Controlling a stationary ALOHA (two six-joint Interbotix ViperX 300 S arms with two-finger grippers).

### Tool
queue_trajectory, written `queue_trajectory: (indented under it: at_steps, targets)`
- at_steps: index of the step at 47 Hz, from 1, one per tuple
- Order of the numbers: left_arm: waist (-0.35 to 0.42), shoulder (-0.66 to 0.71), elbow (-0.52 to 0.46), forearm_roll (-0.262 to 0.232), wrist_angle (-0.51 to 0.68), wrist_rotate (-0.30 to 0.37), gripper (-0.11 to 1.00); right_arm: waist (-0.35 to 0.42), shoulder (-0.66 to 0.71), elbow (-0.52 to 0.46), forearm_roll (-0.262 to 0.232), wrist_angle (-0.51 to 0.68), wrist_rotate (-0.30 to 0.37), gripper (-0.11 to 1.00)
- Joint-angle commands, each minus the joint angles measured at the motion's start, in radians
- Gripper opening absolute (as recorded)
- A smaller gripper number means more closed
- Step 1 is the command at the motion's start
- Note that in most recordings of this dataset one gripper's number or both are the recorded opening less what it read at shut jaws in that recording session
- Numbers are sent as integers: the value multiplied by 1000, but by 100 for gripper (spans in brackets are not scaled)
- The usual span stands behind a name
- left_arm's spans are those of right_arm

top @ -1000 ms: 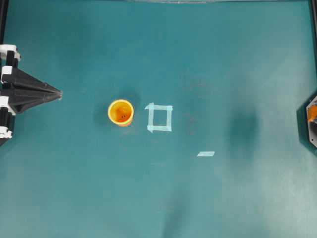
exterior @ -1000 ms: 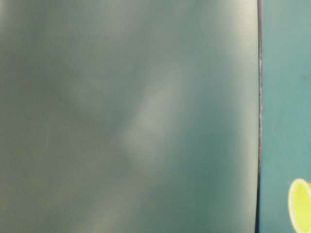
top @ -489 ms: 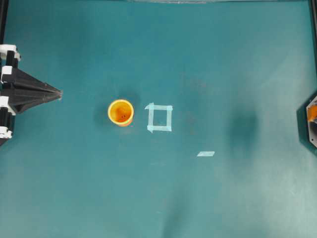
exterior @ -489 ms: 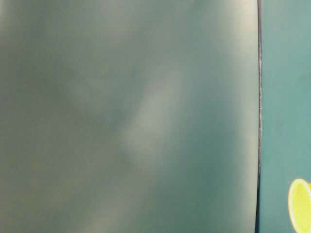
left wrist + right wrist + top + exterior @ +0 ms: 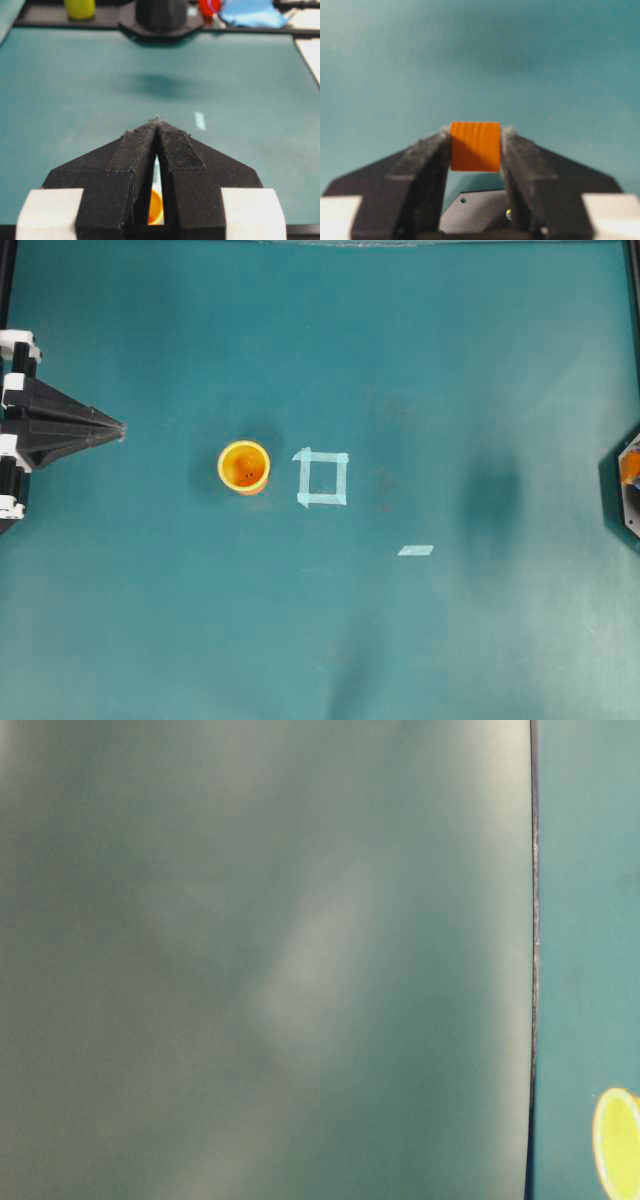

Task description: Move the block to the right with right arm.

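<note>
Clamped between the two black fingers of the right hand (image 5: 475, 145) is the block (image 5: 475, 146), a small orange cube; each finger presses one of its side faces, and it sits at the fingertips, raised clear of the teal surface (image 5: 480, 60) behind it. From overhead only a sliver of this hand (image 5: 630, 485) shows at the right edge of the surface, cut off by the frame, with a speck of orange (image 5: 628, 468) that is too small to read as the block with certainty. A dark shadow lies on the surface near that edge.

At the opposite edge, the left hand (image 5: 118, 428) points toward the middle, its pointed fingers drawn together at the tips and holding nothing; its own camera shows only a thin slit between them (image 5: 156, 122).

Near the centre stands a yellow-orange cup (image 5: 244, 467), upright and open-topped; its inside is orange with a few dark specks, and what those are cannot be made out. Just beside it is a square of pale tape (image 5: 322, 478), and farther toward the right hand a short tape strip (image 5: 415, 550).

The table-level view is mostly a blurred grey-green wash; only a yellow curved edge (image 5: 618, 1140) shows at its lower right corner.
</note>
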Motion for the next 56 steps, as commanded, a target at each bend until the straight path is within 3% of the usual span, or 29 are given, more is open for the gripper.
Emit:
queue_trajectory:
  at_steps: [1, 56]
  targets:
    - [0, 9, -28, 3, -5, 0, 0, 0, 5, -12, -9, -9, 2, 40]
    - [-2, 11, -26, 2, -5, 0, 0, 2, 2, -12, -28, -32, 2, 40]
